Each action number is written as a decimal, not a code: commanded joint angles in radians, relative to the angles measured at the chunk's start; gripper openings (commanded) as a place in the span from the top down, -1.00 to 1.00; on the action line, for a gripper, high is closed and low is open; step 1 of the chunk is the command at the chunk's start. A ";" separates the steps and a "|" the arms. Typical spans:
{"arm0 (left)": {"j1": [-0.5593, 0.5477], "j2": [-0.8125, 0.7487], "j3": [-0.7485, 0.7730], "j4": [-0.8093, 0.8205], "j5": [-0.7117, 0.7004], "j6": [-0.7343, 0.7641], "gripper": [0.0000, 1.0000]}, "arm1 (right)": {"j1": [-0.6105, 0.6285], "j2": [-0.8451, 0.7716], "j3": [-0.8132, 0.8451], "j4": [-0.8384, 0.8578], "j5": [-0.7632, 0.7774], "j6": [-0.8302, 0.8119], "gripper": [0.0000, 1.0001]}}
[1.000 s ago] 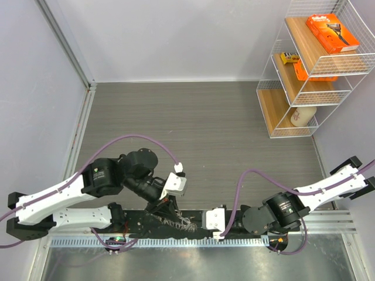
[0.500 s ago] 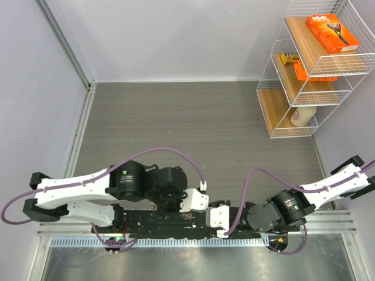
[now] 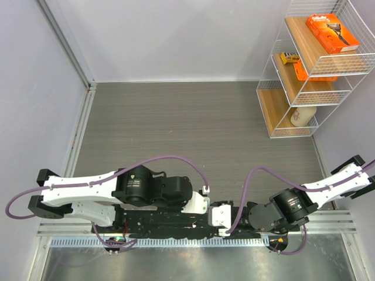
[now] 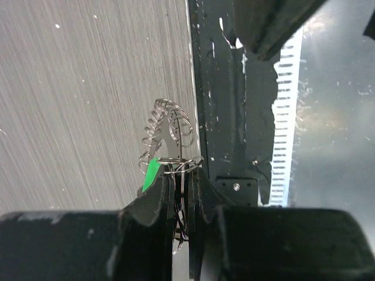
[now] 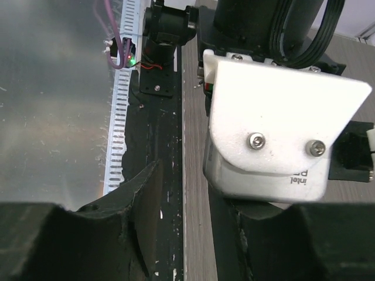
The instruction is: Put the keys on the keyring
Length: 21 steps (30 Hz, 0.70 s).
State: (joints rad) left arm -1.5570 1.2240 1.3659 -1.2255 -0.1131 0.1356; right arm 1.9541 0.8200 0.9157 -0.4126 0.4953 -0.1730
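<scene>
The left gripper [image 4: 180, 186] is clamping one keyring [image 4: 183, 165], its two fingers pressing almost together on the thin ring. A coil of silver wire [image 4: 153, 126] is sticking out just beyond the fingertips. One green tag [image 4: 152, 174] is hanging against the left finger. The keyring is hovering over the grey table [image 3: 193, 117], with a black mounting strip [image 4: 234, 117] running just to the right of the fingertips. The right gripper [image 5: 186, 228] is standing with its two fingers apart and is gripping nothing. One white camera housing [image 5: 275, 134] on the other arm is sitting just ahead of its fingertips, two screws showing on its face. Both arms are lying folded low along the near edge, their wrists meeting in the middle. Far ahead of the right gripper, one wire shelf [image 3: 275, 111] is carrying one orange box [image 3: 332, 33] on its top board and one pale bottle [image 3: 302, 115] on its lowest.
</scene>
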 commanded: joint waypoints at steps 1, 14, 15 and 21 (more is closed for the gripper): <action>-0.005 -0.013 0.087 -0.033 0.077 0.021 1.00 | 0.002 -0.021 -0.015 0.026 0.006 0.047 0.15; 0.066 0.153 0.010 0.005 0.051 -0.002 1.00 | 0.003 -0.154 -0.121 -0.028 0.212 0.257 0.15; 0.064 0.147 -0.010 0.112 0.108 -0.005 1.00 | 0.003 -0.154 -0.123 -0.031 0.215 0.260 0.14; 0.390 -0.098 -0.130 0.356 0.209 -0.045 1.00 | 0.003 -0.179 -0.138 -0.019 0.230 0.282 0.14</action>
State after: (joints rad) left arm -1.3594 1.3174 1.2625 -1.1221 -0.0071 0.1410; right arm 1.9530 0.6586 0.7696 -0.5350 0.6880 0.0608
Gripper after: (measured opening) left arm 0.129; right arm 0.429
